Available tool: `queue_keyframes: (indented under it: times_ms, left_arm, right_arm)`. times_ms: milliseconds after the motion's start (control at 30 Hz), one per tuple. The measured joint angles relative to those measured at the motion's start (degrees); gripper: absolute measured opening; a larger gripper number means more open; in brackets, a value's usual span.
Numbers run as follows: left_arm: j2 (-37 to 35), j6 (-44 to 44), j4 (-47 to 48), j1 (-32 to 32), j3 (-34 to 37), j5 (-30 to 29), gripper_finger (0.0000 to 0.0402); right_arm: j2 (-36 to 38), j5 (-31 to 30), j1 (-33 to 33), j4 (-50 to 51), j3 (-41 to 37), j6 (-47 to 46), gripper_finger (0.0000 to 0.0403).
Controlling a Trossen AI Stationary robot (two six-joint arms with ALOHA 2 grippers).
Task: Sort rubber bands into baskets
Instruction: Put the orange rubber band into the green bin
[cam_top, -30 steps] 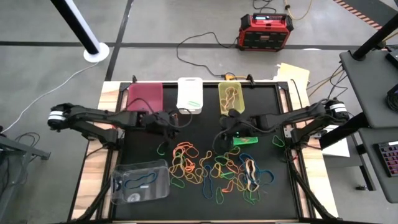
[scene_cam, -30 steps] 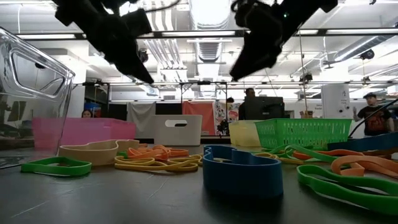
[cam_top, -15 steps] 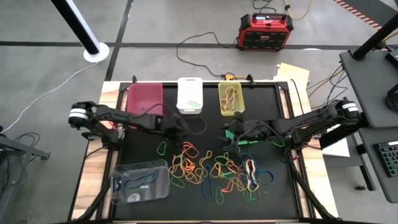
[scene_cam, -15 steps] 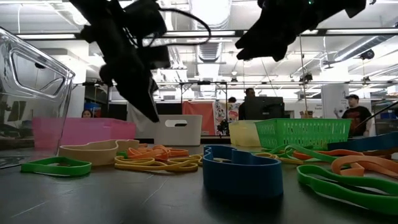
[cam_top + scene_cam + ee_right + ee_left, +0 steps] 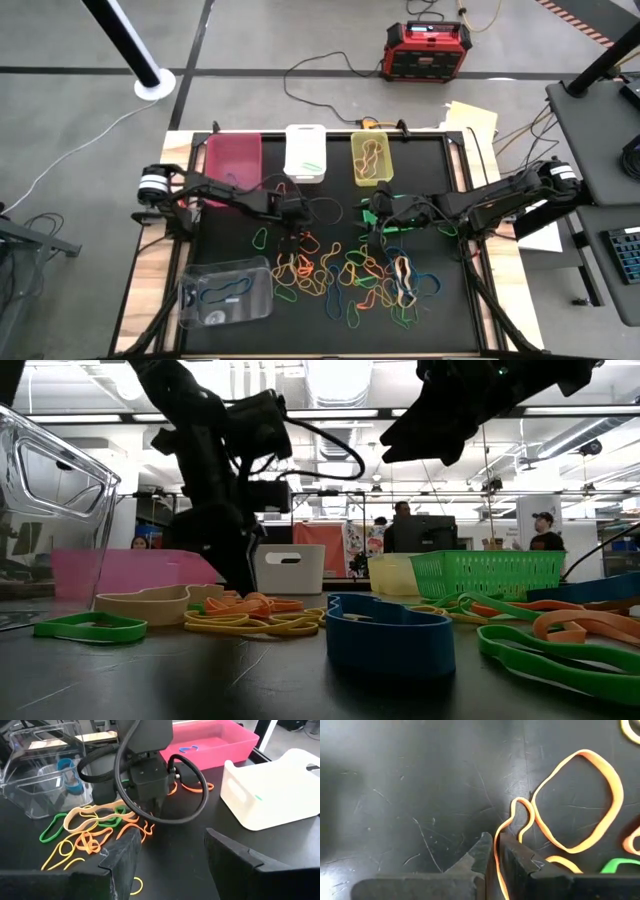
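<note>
Overhead, a black bench [image 5: 230, 340] carries a loose pile of rubber bands [image 5: 345, 275] in orange, yellow, green, blue and red, spread across its middle. Along the far edge stand three baskets side by side: a pink basket [image 5: 233, 155], a white basket [image 5: 305, 152] and a yellow-green basket [image 5: 370, 158], the last with orange bands inside. A clear basket [image 5: 226, 291] sits at the near left corner with a blue band in it. A small green mesh basket [image 5: 487, 573] stands near the right arm.

The left end effector [image 5: 293, 228] is lowered to the bench at the far left edge of the pile. In the left wrist view its fingers [image 5: 482, 855] are nearly closed, with a strand of an orange band [image 5: 580, 802] running through the narrow gap between them; the rest of that band lies flat on the bench. The low view shows the same end effector [image 5: 238, 575] reaching down to the bands.

The right end effector [image 5: 372, 212] hangs above the bench, between the yellow-green basket and the pile. Its fingers [image 5: 122, 855] stand wide apart and hold nothing.

Beyond the bench, a red-black box [image 5: 428, 50] rests on the floor, and people stand in the room behind.
</note>
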State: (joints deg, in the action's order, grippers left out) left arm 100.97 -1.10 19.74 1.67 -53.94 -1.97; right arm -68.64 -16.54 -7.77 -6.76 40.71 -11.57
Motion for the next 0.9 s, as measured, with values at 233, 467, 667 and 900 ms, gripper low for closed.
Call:
queue_keyframes:
  times_ms: [233,467,667,900]
  left_arm:
    - [0.5,0.5,-0.2,0.0,-0.1,-0.1,0.006]
    - [1.2,0.2,-0.5,0.0,-0.1,-0.3,0.008]
    - [2.9,0.1,-0.4,0.0,-0.2,-0.2,0.005]
    - [2.7,-1.8,-0.5,-0.1,-0.1,0.1,0.0003]
  right_arm:
    - [0.0,0.0,0.0,-0.1,0.0,0.0,0.021]
    - [0.0,0.0,0.0,-1.2,0.0,0.0,0.021]
    - [0.0,0.0,0.0,-1.3,0.0,0.0,0.021]
    - [0.0,0.0,0.0,-1.3,0.0,0.0,0.021]
